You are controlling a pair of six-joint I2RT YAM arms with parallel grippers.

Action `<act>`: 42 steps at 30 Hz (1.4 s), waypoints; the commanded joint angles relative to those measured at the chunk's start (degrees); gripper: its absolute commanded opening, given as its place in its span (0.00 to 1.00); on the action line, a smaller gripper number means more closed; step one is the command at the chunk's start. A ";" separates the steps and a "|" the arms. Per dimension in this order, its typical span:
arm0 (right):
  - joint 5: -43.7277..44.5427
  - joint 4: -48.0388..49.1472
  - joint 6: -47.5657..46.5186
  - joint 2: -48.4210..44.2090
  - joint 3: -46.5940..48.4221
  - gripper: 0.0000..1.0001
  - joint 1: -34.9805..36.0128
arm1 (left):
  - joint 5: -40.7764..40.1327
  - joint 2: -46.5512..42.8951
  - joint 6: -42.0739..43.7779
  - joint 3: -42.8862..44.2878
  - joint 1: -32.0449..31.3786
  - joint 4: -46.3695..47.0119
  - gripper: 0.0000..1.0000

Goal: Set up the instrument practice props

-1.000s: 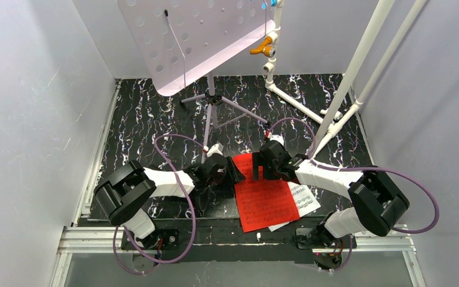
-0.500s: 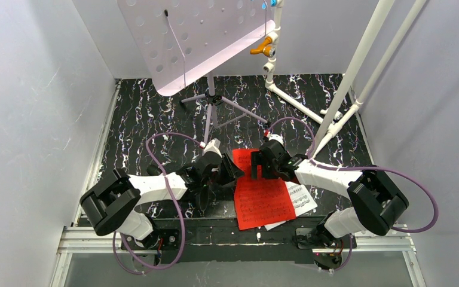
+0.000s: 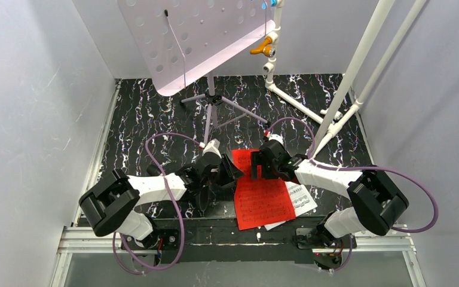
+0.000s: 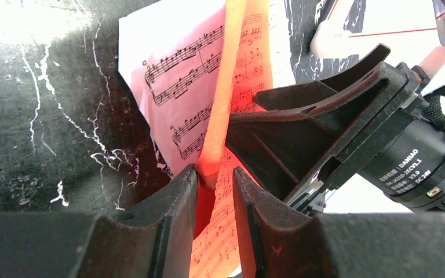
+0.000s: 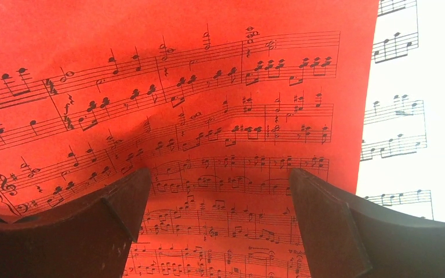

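Each arm, the left arm (image 3: 155,186) and the right arm (image 3: 326,173), pairs white shell links with chunky black joint housings and trails a thin purple cable (image 3: 147,152). The left gripper (image 4: 214,174) has dark ribbed wedge fingers, perhaps reddish-scuffed. A black motor barrel (image 4: 410,166) reads DAMIAO.

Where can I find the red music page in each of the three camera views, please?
Top view: the red page lies at lower centre, between the two grippers.
Left wrist: its raised edge runs up the middle from the left gripper.
Right wrist: it fills most of the picture.
Shared landmark: the open right gripper over the page, centre right from the left wrist, bottom of its own view.
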 commanded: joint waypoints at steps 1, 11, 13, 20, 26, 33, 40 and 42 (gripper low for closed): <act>-3.31 -2.92 1.98 1.19 -1.93 0.98 -0.07 | -0.59 -4.13 0.71 -1.65 -0.20 0.01 0.29; -3.86 -2.86 1.85 1.67 -1.53 1.00 -0.06 | 6.23 -2.18 -2.55 0.82 -2.06 0.04 0.38; -3.82 -2.90 1.85 1.60 -1.47 1.00 -0.04 | 5.72 -2.06 -2.59 0.29 -2.15 0.01 0.39; -4.11 -2.86 1.85 1.88 -1.18 1.00 -0.07 | 3.92 -0.54 0.64 0.16 -2.11 0.00 0.46; -4.30 -2.98 1.72 2.11 -0.86 1.00 -0.04 | 1.01 0.56 8.14 2.52 -2.11 -0.18 0.47; -4.40 -3.12 1.75 1.89 -0.77 1.00 -0.04 | 0.23 1.29 12.95 4.97 -1.90 -0.53 0.42; -4.36 -3.62 1.43 1.12 -0.69 1.00 -0.04 | 0.96 2.97 13.51 5.78 -1.08 -0.77 0.30; -4.27 -4.04 0.77 0.53 -0.52 1.00 -0.07 | 1.11 3.40 13.92 5.72 -0.85 -0.82 0.24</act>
